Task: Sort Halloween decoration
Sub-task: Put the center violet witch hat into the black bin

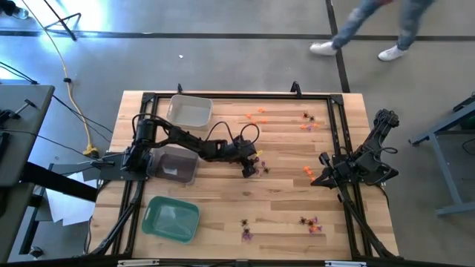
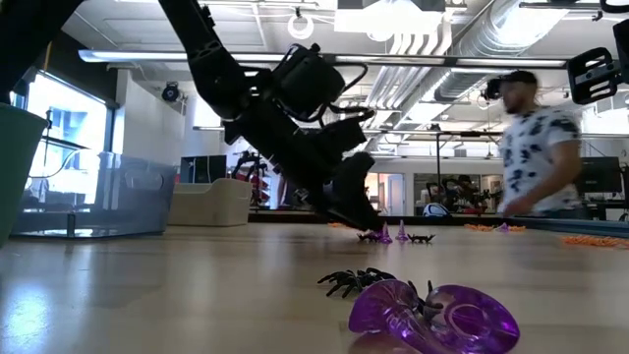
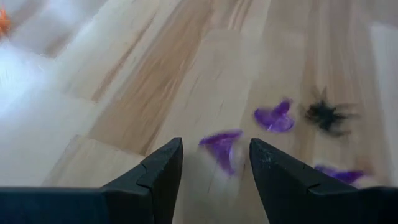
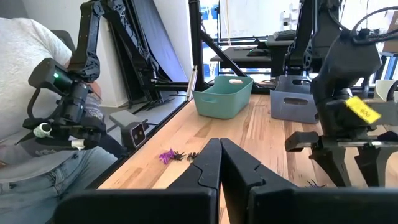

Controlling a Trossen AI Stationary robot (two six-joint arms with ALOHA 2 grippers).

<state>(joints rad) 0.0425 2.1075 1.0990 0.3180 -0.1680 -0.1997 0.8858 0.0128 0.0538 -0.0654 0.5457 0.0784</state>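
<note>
The Halloween decoration is scattered in small groups over the wooden table (image 1: 223,200). A purple trinket (image 3: 222,148) lies on the wood between the fingers of my open left gripper (image 3: 214,163), which slants down at mid table (image 1: 251,167) and touches nothing. Just beyond it lie another purple piece (image 3: 275,118) and a black spider (image 3: 326,115). My right gripper (image 4: 219,155) is shut and empty, parked level at the table's right side (image 1: 323,176).
A white tray (image 1: 189,111) stands at the far left, a grey clear tray (image 1: 177,165) under my left arm, and a green tray (image 1: 172,219) at the near left. Orange trinkets (image 1: 256,115) lie far off, and purple and black ones (image 1: 310,222) near the front. A person (image 2: 536,147) walks behind the table.
</note>
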